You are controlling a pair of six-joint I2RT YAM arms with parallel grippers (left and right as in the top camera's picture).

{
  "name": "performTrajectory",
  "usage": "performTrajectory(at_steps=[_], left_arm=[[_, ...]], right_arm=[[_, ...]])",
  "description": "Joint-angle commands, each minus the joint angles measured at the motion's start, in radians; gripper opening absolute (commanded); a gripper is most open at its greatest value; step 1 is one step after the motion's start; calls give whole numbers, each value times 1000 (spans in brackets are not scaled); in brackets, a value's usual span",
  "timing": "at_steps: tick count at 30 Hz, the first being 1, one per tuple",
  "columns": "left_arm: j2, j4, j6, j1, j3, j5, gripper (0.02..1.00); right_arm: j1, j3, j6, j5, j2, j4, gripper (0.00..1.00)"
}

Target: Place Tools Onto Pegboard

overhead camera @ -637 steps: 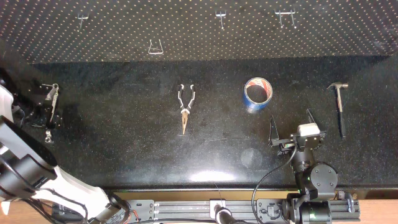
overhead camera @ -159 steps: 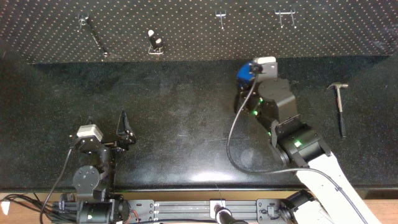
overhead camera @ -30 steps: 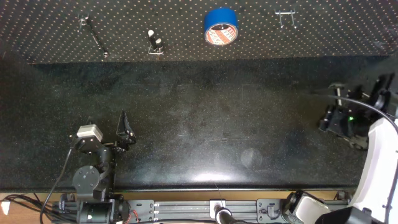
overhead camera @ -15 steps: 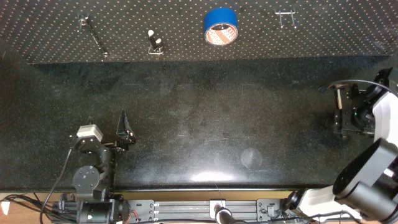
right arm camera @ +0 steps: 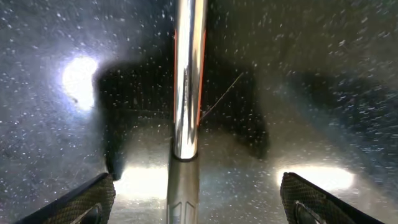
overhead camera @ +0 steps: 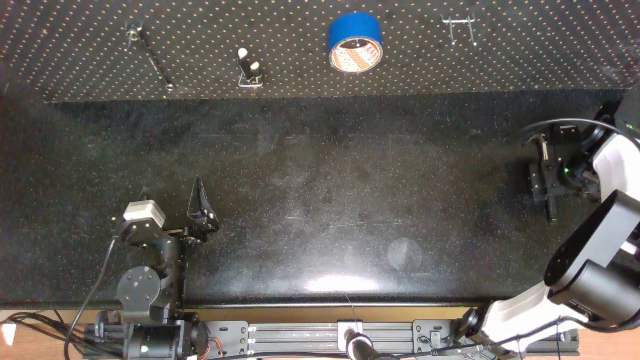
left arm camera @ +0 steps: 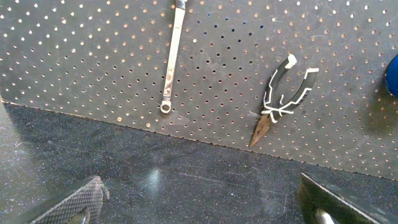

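Observation:
A hammer [overhead camera: 551, 205] lies on the black worktop near the right edge, handle pointing toward the front. My right gripper [overhead camera: 548, 178] hangs over it. In the right wrist view the chrome shaft of the hammer [right arm camera: 189, 81] runs between the fingers of my open right gripper [right arm camera: 193, 202], one on each side and neither touching it. On the pegboard [overhead camera: 560, 60] hang a wrench [overhead camera: 150, 55], pliers [overhead camera: 248, 65] and a blue tape roll [overhead camera: 355, 43]. My left gripper [overhead camera: 200, 208] rests open at the front left, facing the wrench [left arm camera: 173, 56] and pliers [left arm camera: 280, 99].
An empty double hook [overhead camera: 458, 28] sticks out of the pegboard right of the tape. A cable [overhead camera: 560, 128] loops from the right arm above the hammer. The black worktop [overhead camera: 350, 170] stretches bare between the two arms.
My right gripper has shifted a little left and toward the pegboard, settling over the hammer handle. The left arm and the hung tools have not moved.

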Motion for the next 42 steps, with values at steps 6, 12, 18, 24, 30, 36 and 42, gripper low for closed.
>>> performTrajectory(at_steps=[6, 12, 18, 24, 30, 36, 42], left_arm=[[-7, -5, 5, 4, -2, -16, 996], [-7, -5, 5, 4, -2, -16, 996], [-7, -5, 5, 4, -2, -16, 993], [-7, -5, 5, 4, -2, -16, 998], [-7, -5, 5, 4, -2, -16, 996], [-7, -5, 5, 4, -2, -16, 993], [-7, -5, 5, 4, -2, -16, 993]], right_arm=[[-40, 17, 41, -119, 63, -10, 877], [-43, 16, 40, -118, 65, -9, 80], [-40, 16, 32, -92, 65, -12, 75], [37, -64, 121, -294, -113, 115, 75], [83, -456, 337, -295, -562, 555, 77], [221, -682, 443, -341, -966, 743, 75], [375, -739, 554, -340, -1091, 887, 75]])
